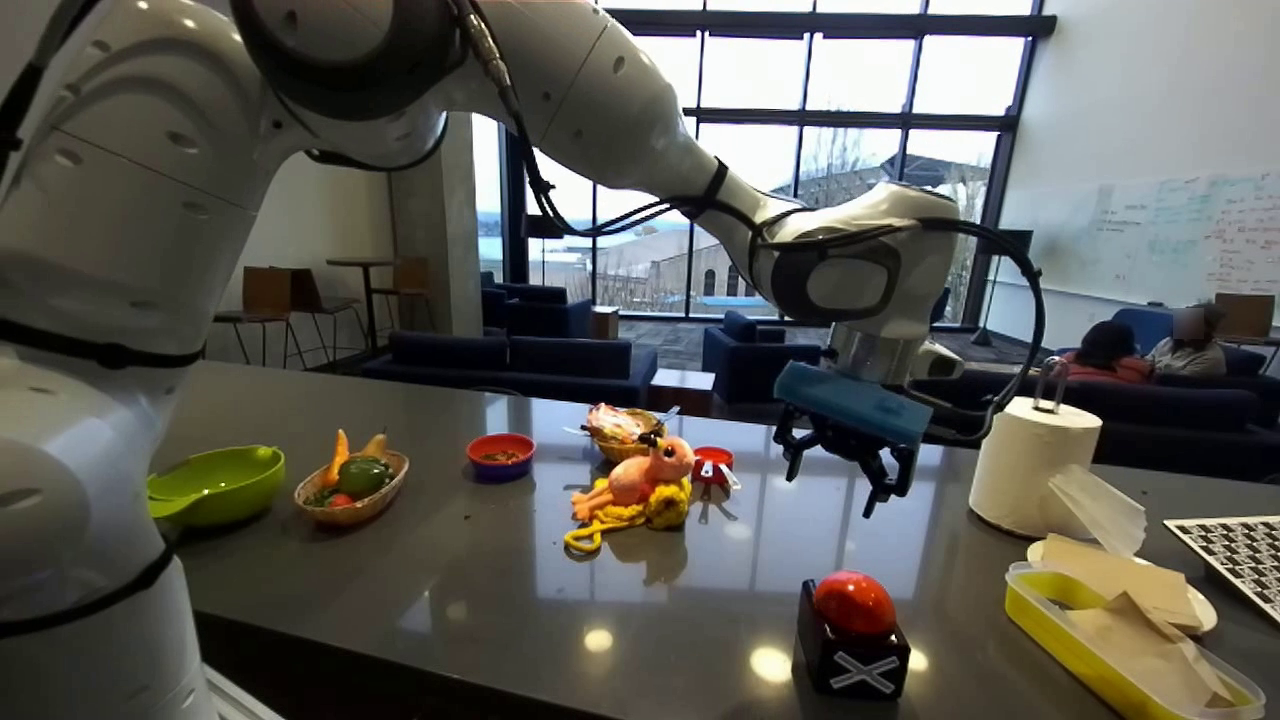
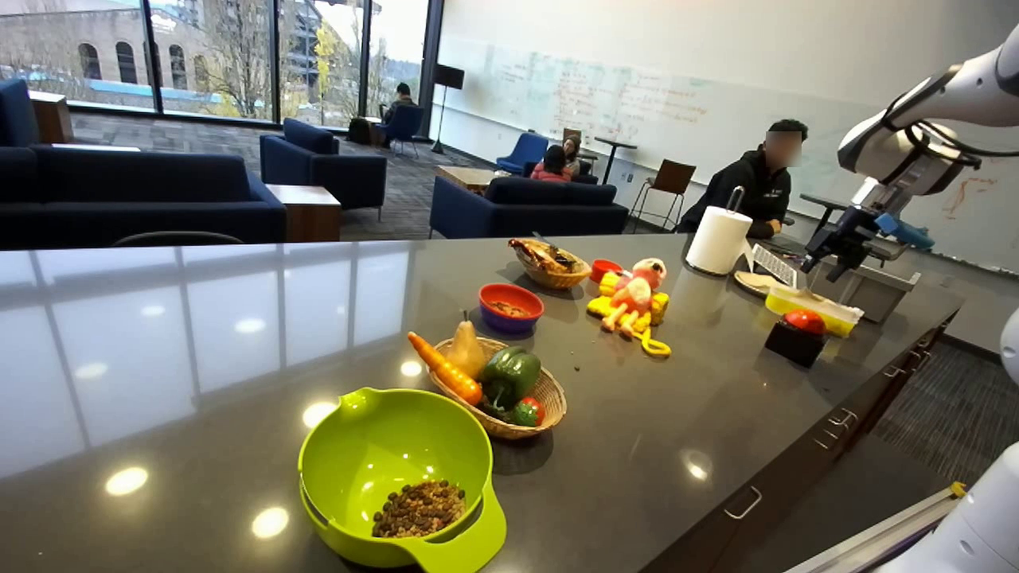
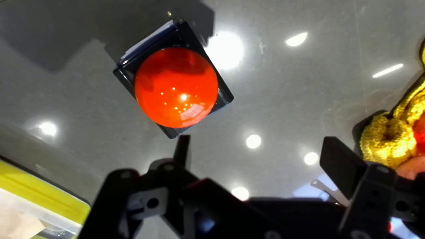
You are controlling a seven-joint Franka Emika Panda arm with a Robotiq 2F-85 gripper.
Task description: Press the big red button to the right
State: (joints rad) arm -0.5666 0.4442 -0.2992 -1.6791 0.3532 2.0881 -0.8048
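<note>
Glossy grey counter is throwing bright glare into the wrist view, right beside the target. Big red button is sitting near a counter edge on its black base, dome uncovered. Gripper is hanging above, not touching it, fingers spread and gripping nothing.

Main worry: dome is showing off to one side of the finger gap in the wrist view, so I'm expecting a straight drop to miss or clip a base corner. Also, with fingers spread, they could be straddling the dome without pressing it. One fingertip landing off-centre is risking a slide down that slick curve, or a tipped or skidding box. I'm leaning toward closing up, centring, then pushing straight down.

Around it: yellow container is lying near the button, so a wide swing is risking a bump. Paper towel roll is standing farther back; cable loop is hanging close to it in an exterior view, true gap I'm not able to judge. Pink toy is resting well apart. I'm seeing nothing blocking the way down.
</note>
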